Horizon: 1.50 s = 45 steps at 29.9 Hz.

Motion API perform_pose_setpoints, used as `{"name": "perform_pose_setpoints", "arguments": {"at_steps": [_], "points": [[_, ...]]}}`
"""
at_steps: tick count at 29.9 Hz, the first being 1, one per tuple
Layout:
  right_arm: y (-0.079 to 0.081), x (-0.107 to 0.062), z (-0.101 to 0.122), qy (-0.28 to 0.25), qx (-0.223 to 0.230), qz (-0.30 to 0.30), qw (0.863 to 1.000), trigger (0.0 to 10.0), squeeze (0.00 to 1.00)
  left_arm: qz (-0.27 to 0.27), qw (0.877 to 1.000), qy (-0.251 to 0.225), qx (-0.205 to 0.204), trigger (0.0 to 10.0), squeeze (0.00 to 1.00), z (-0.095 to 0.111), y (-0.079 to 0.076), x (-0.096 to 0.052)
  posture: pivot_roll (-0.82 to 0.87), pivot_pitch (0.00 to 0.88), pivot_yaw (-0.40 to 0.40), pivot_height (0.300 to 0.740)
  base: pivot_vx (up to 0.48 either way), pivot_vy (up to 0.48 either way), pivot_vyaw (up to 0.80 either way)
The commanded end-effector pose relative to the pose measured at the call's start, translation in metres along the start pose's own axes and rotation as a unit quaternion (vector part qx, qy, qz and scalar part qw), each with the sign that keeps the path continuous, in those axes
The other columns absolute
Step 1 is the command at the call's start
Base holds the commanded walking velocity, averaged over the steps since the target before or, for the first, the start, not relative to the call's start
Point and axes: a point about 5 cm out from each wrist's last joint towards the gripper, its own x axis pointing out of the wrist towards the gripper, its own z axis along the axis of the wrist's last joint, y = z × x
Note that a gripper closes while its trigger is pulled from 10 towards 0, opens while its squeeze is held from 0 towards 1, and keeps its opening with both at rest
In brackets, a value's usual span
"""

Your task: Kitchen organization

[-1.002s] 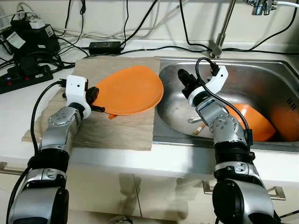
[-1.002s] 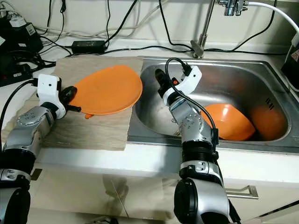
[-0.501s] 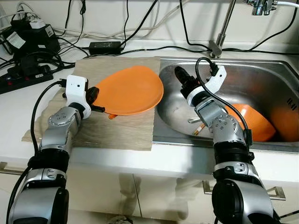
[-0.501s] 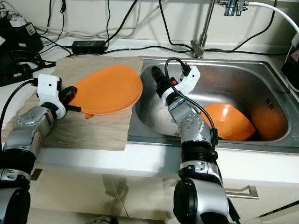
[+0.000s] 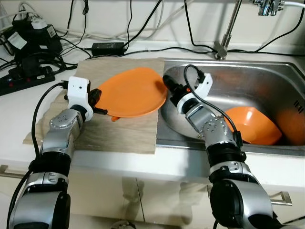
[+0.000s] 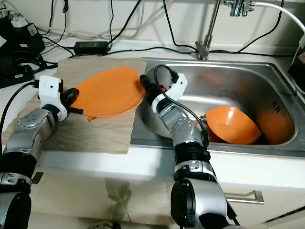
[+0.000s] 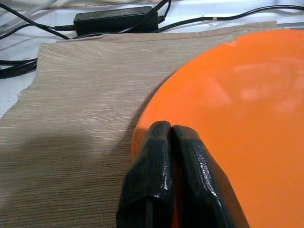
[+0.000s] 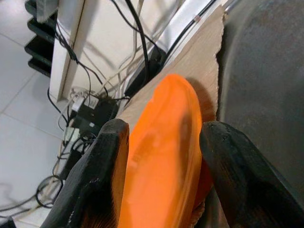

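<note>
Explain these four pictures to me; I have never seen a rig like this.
This is a humanoid robot at a kitchen counter. Two pictures come from cameras in its head, looking down; the other two come from cameras on its wrists, looking along the black fingers.

On the counter lies a beige mat, beside a steel sink. The left end effector is shut on the rim of an orange plate, holding it tilted over the mat. The right end effector is open, one finger on each side of the plate's opposite edge. An orange bowl sits in the sink. Cables and a power strip lie at the back.
</note>
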Motion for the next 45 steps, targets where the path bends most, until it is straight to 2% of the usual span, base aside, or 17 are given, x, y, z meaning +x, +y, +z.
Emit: {"name": "perform_pose_setpoints", "arguments": {"at_steps": [1,8,18,19,26,32,36,40,45], "points": [[0.016,0.008,-0.002,0.002,-0.012,0.025,1.000,10.0,0.00,0.003,1.000,0.008,-0.001,10.0,0.00,-0.002,0.001,0.000,-0.04,0.000,0.057,0.740,0.000,0.000,0.00],[0.013,0.012,-0.007,0.015,0.004,0.011,1.000,10.0,0.00,0.006,1.000,0.008,-0.005,10.0,0.00,-0.002,0.001,-0.001,-0.03,0.000,0.053,0.740,0.000,0.000,0.00],[0.009,0.012,-0.016,0.035,-0.005,-0.004,0.999,10.0,0.00,0.003,1.000,0.006,-0.008,10.0,0.00,0.000,0.000,-0.001,-0.04,0.000,0.054,0.740,0.000,0.000,0.00],[0.006,0.012,-0.019,0.040,-0.007,-0.015,0.999,0.0,0.00,0.002,1.000,0.006,-0.008,10.0,0.00,0.001,0.000,-0.001,-0.04,0.000,0.056,0.740,0.000,0.000,0.00],[-0.005,0.010,-0.030,0.067,-0.027,-0.058,0.996,0.0,0.00,-0.001,1.000,0.002,-0.008,10.0,0.00,0.004,-0.002,0.000,-0.04,0.000,0.058,0.740,0.000,0.000,0.00],[-0.007,0.008,-0.035,0.070,-0.021,-0.062,0.995,0.0,0.00,-0.001,1.000,0.001,-0.008,10.0,0.00,0.005,-0.002,0.000,-0.04,0.000,0.057,0.740,0.000,0.000,0.00],[-0.005,0.008,-0.035,0.064,-0.028,-0.055,0.996,0.0,0.00,-0.001,1.000,0.001,-0.008,10.0,0.00,0.005,-0.002,0.000,-0.04,0.000,0.057,0.740,0.000,0.000,0.00],[0.005,0.009,-0.028,0.046,-0.047,-0.032,0.997,0.0,0.00,-0.001,1.000,0.000,-0.010,10.0,0.00,0.005,-0.003,0.000,-0.05,0.000,0.056,0.740,0.000,0.000,0.00],[0.013,0.010,-0.020,0.030,-0.049,-0.018,0.998,0.0,0.00,-0.001,1.000,-0.002,-0.011,10.0,0.00,0.006,-0.003,0.000,-0.05,0.001,0.055,0.740,0.000,0.000,0.00]]}}
